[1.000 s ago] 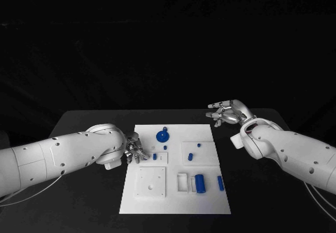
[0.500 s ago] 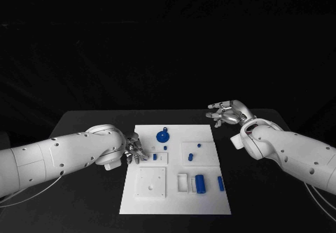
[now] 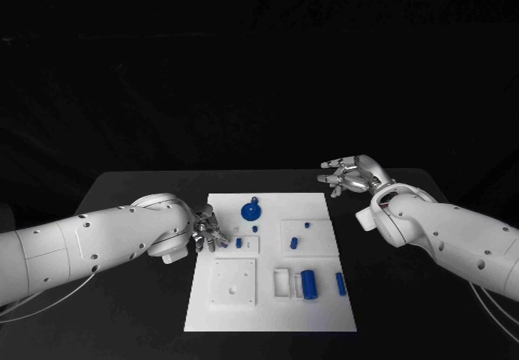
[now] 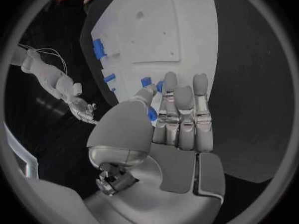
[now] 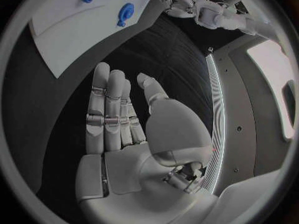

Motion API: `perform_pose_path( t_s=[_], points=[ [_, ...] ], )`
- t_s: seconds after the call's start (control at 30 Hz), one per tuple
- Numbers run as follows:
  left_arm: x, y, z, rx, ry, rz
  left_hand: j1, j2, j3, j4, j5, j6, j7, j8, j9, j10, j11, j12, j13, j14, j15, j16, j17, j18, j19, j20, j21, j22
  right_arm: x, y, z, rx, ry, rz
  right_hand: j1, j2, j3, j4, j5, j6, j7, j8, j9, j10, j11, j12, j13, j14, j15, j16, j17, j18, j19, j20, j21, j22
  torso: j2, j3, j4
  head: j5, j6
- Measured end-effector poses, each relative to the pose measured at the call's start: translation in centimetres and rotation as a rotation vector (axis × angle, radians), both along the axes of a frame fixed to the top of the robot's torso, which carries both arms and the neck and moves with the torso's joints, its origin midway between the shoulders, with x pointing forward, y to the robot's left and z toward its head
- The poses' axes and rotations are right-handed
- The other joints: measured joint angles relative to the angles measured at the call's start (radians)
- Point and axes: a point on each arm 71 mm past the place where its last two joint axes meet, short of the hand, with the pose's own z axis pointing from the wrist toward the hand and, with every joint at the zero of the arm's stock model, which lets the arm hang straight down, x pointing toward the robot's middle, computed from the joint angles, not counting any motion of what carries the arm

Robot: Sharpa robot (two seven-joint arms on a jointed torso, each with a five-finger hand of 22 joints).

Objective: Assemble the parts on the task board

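While my left robot hand point(image 3: 208, 231) sits at the left edge of the board point(image 3: 271, 315), its fingers point(image 4: 182, 109) are curled and close together over the edge, thumb beside a small blue part point(image 4: 151, 114); I cannot tell whether it pinches that part. My right robot hand point(image 3: 348, 175) hovers over the bare tabletop point(image 3: 141, 187) just off the board's far right corner, fingers together and gently curled, holding nothing. On the board: a round blue part point(image 3: 251, 211) at the far end, small blue pegs point(image 3: 294, 241) mid-board, a blue cylinder point(image 3: 310, 282) and a blue bar point(image 3: 340, 282) near the right side.
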Motion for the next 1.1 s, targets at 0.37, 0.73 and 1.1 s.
perform_pose_path(
  t_s=[0.37,0.73,1.1],
  points=[
    [0.03,0.10,0.16,-0.001,-0.010,0.013,-0.002,-0.002,-0.001,-0.005,0.016,0.007,0.007,-0.012,-0.010,-0.004,-0.004,0.000,0.000,0.003,-0.003,0.000,0.003,0.000,0.000,0.000,0.015,0.001,0.02,0.00,-0.03,0.000,0.003,0.002,-0.004,-0.004,0.000,0.000,0.005,0.000,0.000,0.000,0.000,0.000,0.000,0.000,0.000,0.000,0.000,0.000,0.000,0.000,0.000,0.000,0.000,0.001,-0.001,0.0006,0.0010,-0.002,0.002],
    [-0.02,0.29,0.26,0.001,-0.008,0.017,-0.011,-0.012,0.018,-0.029,0.021,0.011,0.010,-0.021,-0.012,-0.004,-0.004,0.010,0.001,0.005,-0.002,0.000,0.005,0.000,-0.006,-0.006,0.027,0.001,0.02,-0.04,-0.05,-0.001,0.005,0.003,-0.004,-0.004,0.000,0.000,0.009,0.000,0.000,0.000,0.000,0.000,0.000,0.000,0.000,0.000,0.000,0.000,0.000,0.000,0.000,0.000,0.000,0.001,0.000,0.0000,0.0006,-0.002,0.003],
    [0.23,0.56,0.63,-0.020,0.011,0.017,0.011,-0.021,0.022,-0.027,0.020,0.015,0.014,-0.040,0.062,-0.004,-0.003,0.018,0.003,0.005,-0.002,0.007,0.011,0.000,-0.016,-0.009,0.046,0.000,0.02,0.02,-0.06,-0.001,0.005,0.005,-0.004,-0.004,0.000,0.000,0.009,0.001,-0.001,0.000,0.000,0.000,0.000,0.000,0.000,0.000,0.000,0.000,0.000,0.000,0.000,0.000,0.000,0.001,0.000,-0.0007,-0.0001,-0.001,0.002]
  ],
)
